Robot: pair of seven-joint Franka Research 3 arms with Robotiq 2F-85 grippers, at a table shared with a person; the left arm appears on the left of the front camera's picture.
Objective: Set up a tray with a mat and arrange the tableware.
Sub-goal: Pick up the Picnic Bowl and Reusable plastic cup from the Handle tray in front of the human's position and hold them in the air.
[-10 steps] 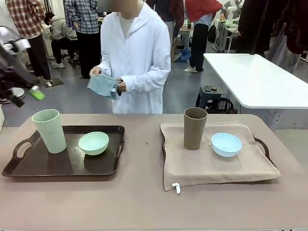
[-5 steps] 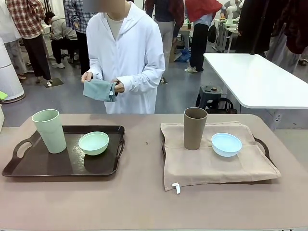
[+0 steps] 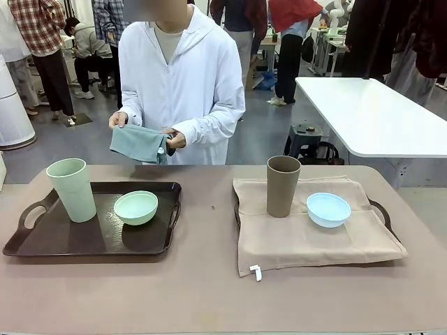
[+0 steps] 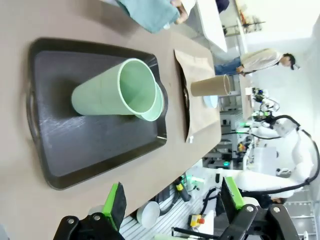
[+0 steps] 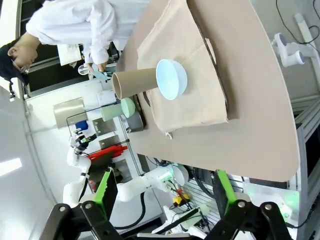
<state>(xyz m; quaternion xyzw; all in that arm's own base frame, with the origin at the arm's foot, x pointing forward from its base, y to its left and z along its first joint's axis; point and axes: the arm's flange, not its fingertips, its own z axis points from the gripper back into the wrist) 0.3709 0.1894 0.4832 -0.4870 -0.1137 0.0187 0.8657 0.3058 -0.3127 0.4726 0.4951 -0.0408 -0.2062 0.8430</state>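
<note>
A dark tray (image 3: 70,237) at the left carries a pale green cup (image 3: 72,190) and a pale green bowl (image 3: 135,207). At the right, a beige mat (image 3: 311,237) covers a second tray (image 3: 383,209), with a brown cup (image 3: 283,185) and a light blue bowl (image 3: 328,209) on it. Across the table, a person holds a folded grey-green cloth (image 3: 138,143) in both hands. My left gripper (image 4: 174,200) is open, raised away from the dark tray (image 4: 100,145) and green cup (image 4: 117,95). Raised away from the blue bowl (image 5: 172,79) and brown cup (image 5: 135,82), my right gripper (image 5: 165,189) is open.
Bare table top (image 3: 209,279) runs between the two trays and along the near edge. A white table (image 3: 370,112) and a stool (image 3: 306,136) stand behind at the right. Other people stand farther back.
My left arm has drawn out of the front view at the left. The person has lowered the folded cloth toward the table's far edge, spreading it a little.
</note>
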